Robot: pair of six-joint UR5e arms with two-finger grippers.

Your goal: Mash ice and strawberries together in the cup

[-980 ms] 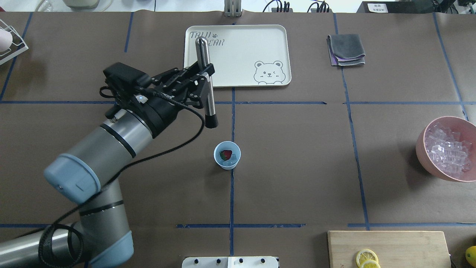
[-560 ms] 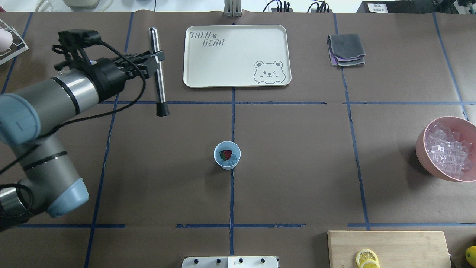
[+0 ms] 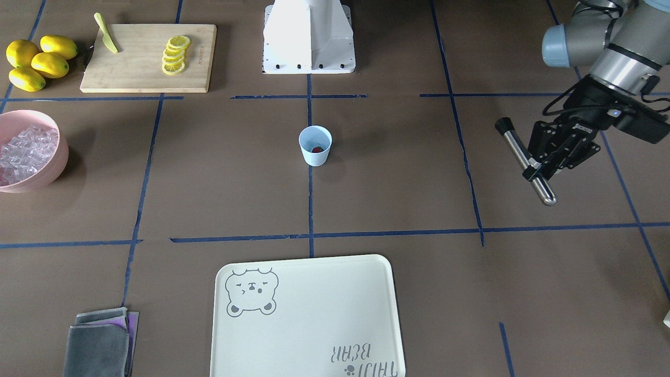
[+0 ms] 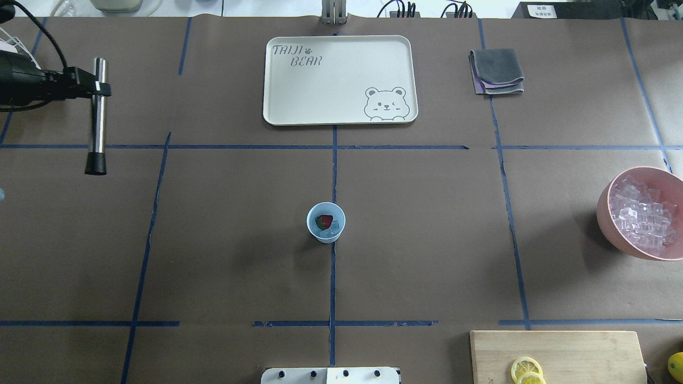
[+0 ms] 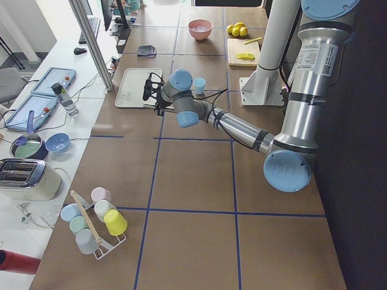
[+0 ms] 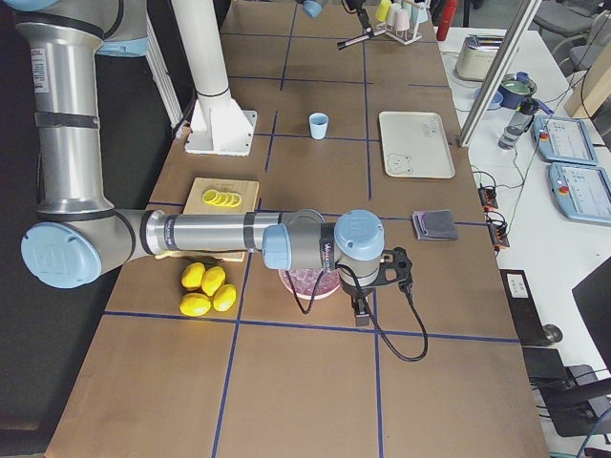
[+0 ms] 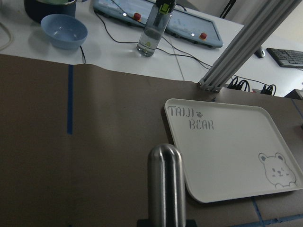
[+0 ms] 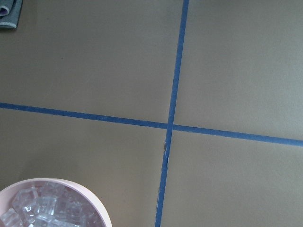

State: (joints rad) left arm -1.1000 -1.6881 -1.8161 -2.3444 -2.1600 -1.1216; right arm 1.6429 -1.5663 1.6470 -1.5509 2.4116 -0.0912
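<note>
The pale blue cup (image 4: 311, 226) stands at the table's middle, and also shows in the front view (image 3: 315, 157). In it lie a red strawberry (image 4: 324, 220) and some clear ice cubes (image 4: 335, 230). My left gripper (image 4: 99, 88) is far off at the table's left edge, shut on a steel muddler (image 4: 97, 125) with a black end. It holds the muddler above the table, as the front view (image 3: 535, 172) shows. In the left wrist view the steel end (image 7: 165, 184) fills the lower middle. My right gripper (image 6: 361, 310) shows only in the exterior right view, so I cannot tell its state.
A cream bear tray (image 4: 341, 80) lies at the far middle. A folded grey cloth (image 4: 496, 71) lies to its right. A pink bowl (image 4: 604, 210) of ice cubes sits at the right edge. A cutting board (image 4: 576, 346) with lemon slices is near right.
My left arm has swung far left with the muddler, from beside the tray and cup to the table's left edge. The cup has not moved.
</note>
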